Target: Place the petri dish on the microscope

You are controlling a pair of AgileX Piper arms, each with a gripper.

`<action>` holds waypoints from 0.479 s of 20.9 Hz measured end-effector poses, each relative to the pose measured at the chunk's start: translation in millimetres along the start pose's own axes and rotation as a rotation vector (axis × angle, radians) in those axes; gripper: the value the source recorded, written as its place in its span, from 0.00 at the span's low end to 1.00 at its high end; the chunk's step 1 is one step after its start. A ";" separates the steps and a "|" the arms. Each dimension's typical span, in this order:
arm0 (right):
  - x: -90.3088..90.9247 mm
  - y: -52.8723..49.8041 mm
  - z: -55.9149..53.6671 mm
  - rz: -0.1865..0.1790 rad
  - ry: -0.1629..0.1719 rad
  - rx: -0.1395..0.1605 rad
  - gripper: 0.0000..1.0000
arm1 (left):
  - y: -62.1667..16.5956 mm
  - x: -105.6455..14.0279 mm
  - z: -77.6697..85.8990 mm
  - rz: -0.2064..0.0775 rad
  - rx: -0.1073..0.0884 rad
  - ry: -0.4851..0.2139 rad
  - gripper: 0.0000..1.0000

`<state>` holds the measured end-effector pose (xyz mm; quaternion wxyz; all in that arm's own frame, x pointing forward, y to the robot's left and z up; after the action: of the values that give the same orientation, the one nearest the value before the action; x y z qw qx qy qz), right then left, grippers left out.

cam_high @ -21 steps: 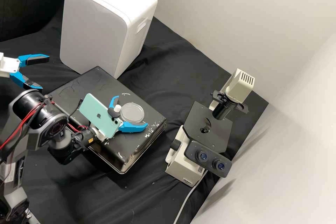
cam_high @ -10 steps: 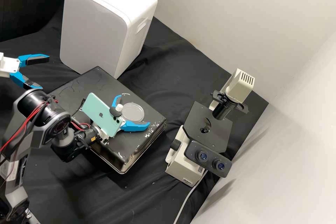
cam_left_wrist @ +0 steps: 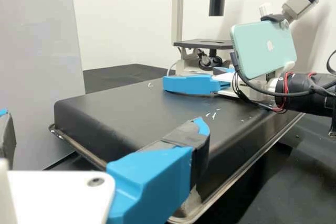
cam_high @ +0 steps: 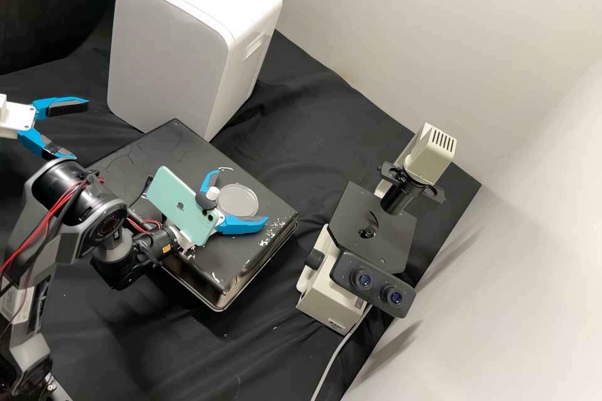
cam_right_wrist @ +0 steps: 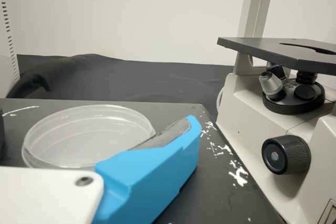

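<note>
The clear round petri dish [cam_high: 237, 200] [cam_right_wrist: 84, 135] lies on a black upturned tray [cam_high: 157, 150]. My right gripper [cam_high: 235, 202] [cam_right_wrist: 94, 129] is open, one blue finger on either side of the dish. The near finger [cam_right_wrist: 157, 156] rests against the dish's rim; the far one stands a little off it. The microscope [cam_high: 360, 250] stands to the right of the tray, its black stage [cam_high: 370, 225] [cam_right_wrist: 283, 51] bare. My left gripper [cam_high: 69, 128] [cam_left_wrist: 102, 129] is open at the far left, just off the tray's left edge, holding nothing.
A large white box [cam_high: 188, 37] stands behind the tray. A mint-green phone [cam_high: 182, 205] is mounted on the right wrist. Black cloth covers the bench between tray and microscope. A pale wall runs along the right side. A grey cable [cam_high: 332, 363] trails from the microscope.
The right gripper has slid a little forward around the dish and its fingers have narrowed slightly. The left arm has not moved.
</note>
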<state>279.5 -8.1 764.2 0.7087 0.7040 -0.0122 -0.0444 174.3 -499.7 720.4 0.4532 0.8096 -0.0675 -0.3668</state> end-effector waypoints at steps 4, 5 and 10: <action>0.0 0.0 0.0 0.000 0.000 0.000 0.00 | 0.0 0.0 0.0 0.000 0.000 0.000 1.00; 0.0 0.0 0.0 0.000 0.000 0.000 0.00 | 0.0 0.0 0.0 0.000 0.000 0.000 1.00; 0.0 0.0 0.0 0.000 0.000 0.000 0.00 | -1.0 0.3 -0.3 -0.005 -0.001 0.000 1.00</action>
<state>279.5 -8.1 764.2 0.7087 0.7040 -0.0122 -0.0444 174.4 -499.1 719.5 0.4528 0.8095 -0.0652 -0.3680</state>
